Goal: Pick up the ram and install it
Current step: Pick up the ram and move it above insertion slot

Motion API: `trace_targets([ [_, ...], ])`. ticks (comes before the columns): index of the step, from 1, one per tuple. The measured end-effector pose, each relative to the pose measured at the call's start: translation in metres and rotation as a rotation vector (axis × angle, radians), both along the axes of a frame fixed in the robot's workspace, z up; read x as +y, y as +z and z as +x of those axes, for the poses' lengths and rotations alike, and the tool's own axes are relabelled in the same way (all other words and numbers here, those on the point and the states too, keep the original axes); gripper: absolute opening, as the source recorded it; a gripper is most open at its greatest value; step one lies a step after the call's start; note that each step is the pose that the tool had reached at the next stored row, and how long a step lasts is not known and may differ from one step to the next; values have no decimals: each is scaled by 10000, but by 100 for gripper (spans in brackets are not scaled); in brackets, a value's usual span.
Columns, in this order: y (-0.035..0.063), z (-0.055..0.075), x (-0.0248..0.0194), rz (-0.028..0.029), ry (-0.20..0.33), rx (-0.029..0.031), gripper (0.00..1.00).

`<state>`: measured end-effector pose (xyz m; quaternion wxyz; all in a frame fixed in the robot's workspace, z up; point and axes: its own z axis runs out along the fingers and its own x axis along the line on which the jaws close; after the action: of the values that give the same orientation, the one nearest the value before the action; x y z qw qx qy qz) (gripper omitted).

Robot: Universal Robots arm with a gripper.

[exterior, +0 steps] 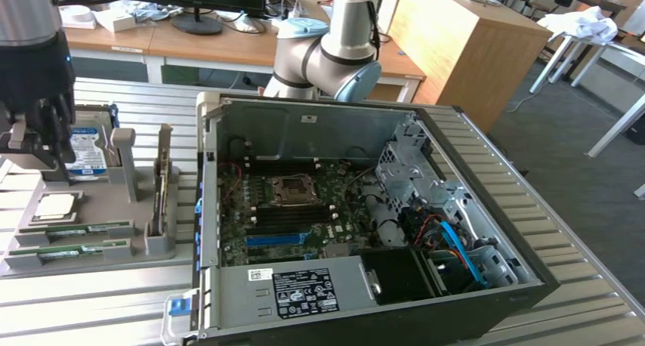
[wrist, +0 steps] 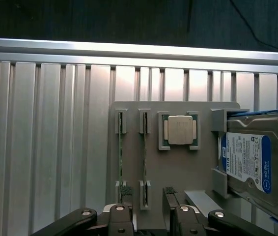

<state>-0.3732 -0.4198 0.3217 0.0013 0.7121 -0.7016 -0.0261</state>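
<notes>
Two ram sticks lie edge-up in slots of a grey holder [exterior: 101, 210] at the exterior view's left: one ram [exterior: 75, 229] and a second [exterior: 69, 250]. From the wrist they appear as thin green strips, ram [wrist: 145, 157] and ram [wrist: 121, 157]. My gripper [exterior: 45, 168] hangs above the holder, over its ram end, touching nothing. Its black fingertips [wrist: 171, 194] stand apart, and my gripper [wrist: 147, 196] is open and lined up over one stick. The open computer case [exterior: 473, 172] shows the motherboard [exterior: 292, 210] with its dark memory slots.
On the holder [wrist: 178, 167] also sit a square silver processor [wrist: 180, 130] and a silver hard drive [wrist: 249, 157] with a blue-white label. The arm's base [exterior: 322, 55] rises behind the case. The ribbed metal table [wrist: 55, 147] ends in an edge beyond the holder.
</notes>
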Motion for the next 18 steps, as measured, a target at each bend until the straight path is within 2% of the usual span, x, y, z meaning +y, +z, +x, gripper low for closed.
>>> trace_targets([
  [18,-226,-21,0,0,0,-35,37],
])
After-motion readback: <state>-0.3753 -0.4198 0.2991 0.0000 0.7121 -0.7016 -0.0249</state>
